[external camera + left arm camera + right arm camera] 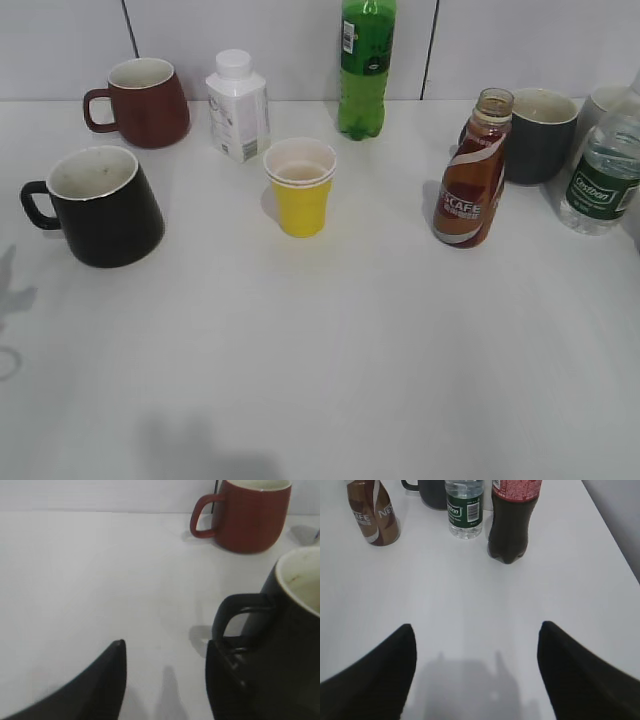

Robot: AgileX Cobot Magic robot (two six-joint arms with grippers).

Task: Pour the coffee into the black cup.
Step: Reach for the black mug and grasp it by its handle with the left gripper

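The coffee bottle (472, 185), curvy and brown with a Nescafe label, stands upright at the right of the table with its neck uncapped. It also shows in the right wrist view (374, 515) at the far left. The glossy black cup (100, 205) stands at the left, handle pointing left. In the left wrist view it (290, 645) fills the right side. My left gripper (165, 652) is open and empty, its right finger close by the cup's handle. My right gripper (476, 630) is open and empty over bare table, short of the bottles. Neither gripper shows in the exterior view.
A maroon mug (140, 100) and a white small bottle (238, 108) stand at the back left. A green soda bottle (365, 65) stands at the back. A yellow paper cup (300, 190) stands mid-table. A dark grey mug (540, 135), a water bottle (600, 185) and a dark cola bottle (512, 525) stand near the coffee.
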